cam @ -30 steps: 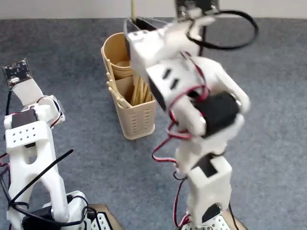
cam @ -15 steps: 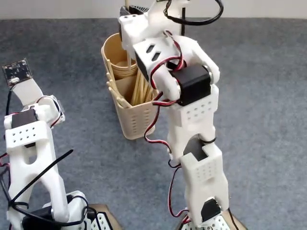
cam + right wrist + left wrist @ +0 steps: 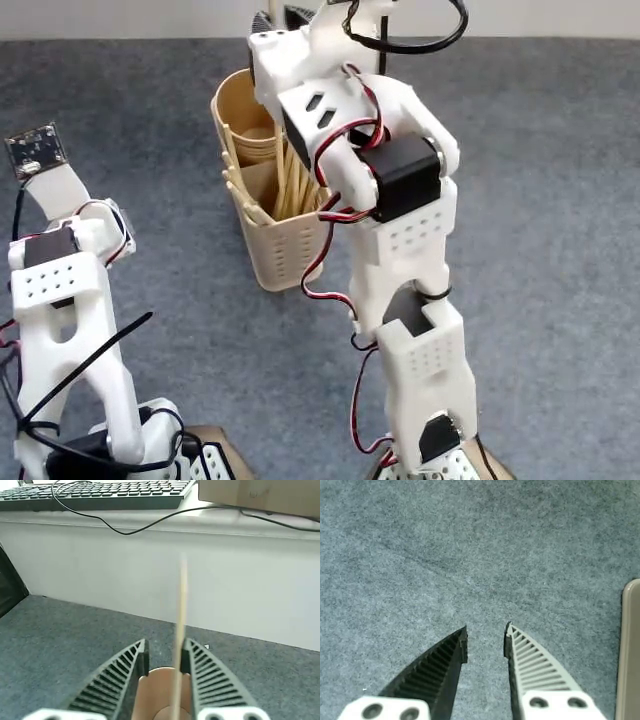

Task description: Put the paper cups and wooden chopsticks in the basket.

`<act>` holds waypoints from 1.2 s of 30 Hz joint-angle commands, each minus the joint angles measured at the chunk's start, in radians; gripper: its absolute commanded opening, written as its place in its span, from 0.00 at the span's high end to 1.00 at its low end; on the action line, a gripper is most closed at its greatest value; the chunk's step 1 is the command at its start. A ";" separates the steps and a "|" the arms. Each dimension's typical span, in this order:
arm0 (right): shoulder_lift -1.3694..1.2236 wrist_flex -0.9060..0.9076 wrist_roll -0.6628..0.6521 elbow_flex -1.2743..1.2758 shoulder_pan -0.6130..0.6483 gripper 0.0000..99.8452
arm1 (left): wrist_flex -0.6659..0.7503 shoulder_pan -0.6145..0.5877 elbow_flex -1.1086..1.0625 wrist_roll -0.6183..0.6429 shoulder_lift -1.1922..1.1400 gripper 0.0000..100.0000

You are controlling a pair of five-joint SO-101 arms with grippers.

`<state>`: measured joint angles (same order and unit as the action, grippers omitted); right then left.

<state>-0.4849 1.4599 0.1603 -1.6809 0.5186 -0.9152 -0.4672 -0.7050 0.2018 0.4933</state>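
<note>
The tan basket (image 3: 285, 255) stands upright on the grey carpet. It holds stacked paper cups (image 3: 256, 140) and several wooden chopsticks (image 3: 293, 185). My right gripper (image 3: 164, 647) hangs directly above the basket, at the far edge of the high view (image 3: 280, 15). Its jaws stand a little apart. A single upright chopstick (image 3: 181, 610) runs between them, against the right-hand finger and not clamped, its lower end going down towards a paper cup (image 3: 160, 690). My left gripper (image 3: 486, 632) is open over bare carpet, with the basket's wall (image 3: 631, 650) off to one side.
The left arm (image 3: 65, 290) stands at the near left of the carpet, apart from the basket. Behind the basket a white ledge (image 3: 150, 555) carries a keyboard (image 3: 100, 489), a black cable (image 3: 150, 522) and a cardboard box (image 3: 260, 495).
One second ago the right arm stood farther right; it swung left and now stands over the basket with the chopstick, nearly still for the last half second. The left arm has not moved.
</note>
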 commanded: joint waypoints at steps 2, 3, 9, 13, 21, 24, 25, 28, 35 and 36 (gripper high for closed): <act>0.010 -0.016 -0.014 -0.114 -0.013 0.87 | 0.017 0.016 0.004 0.011 0.031 0.85; 0.010 -0.016 -0.014 -0.114 -0.013 0.87 | 0.017 0.016 0.004 0.011 0.031 0.85; 0.015 -0.013 -0.015 -0.114 -0.035 0.87 | 0.017 0.016 0.004 0.011 0.031 0.85; 0.024 0.117 -0.140 -0.113 -0.030 0.87 | 0.017 0.016 0.007 0.011 0.031 0.85; 0.300 0.308 -0.175 0.097 -0.157 0.87 | -0.080 0.015 0.133 0.005 0.061 0.85; 0.504 0.308 -0.203 0.444 -0.211 0.87 | -0.183 0.018 0.200 0.003 0.188 0.85; 0.585 0.308 -0.216 0.575 -0.216 0.87 | -0.198 0.022 0.205 0.002 0.248 0.85; 0.822 0.306 -0.256 0.909 -0.237 0.87 | -0.233 0.077 0.162 -0.049 0.455 0.85; 1.397 0.127 -0.296 1.695 -0.332 0.87 | -0.158 0.283 -0.291 -0.293 0.920 0.85; 1.481 0.070 -0.302 1.827 -0.349 0.87 | -0.137 0.292 -0.354 -0.304 0.977 0.85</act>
<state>0.6582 1.6947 -0.1204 -0.3521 0.2363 -1.1285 -0.2555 -0.8293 -0.0176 1.2375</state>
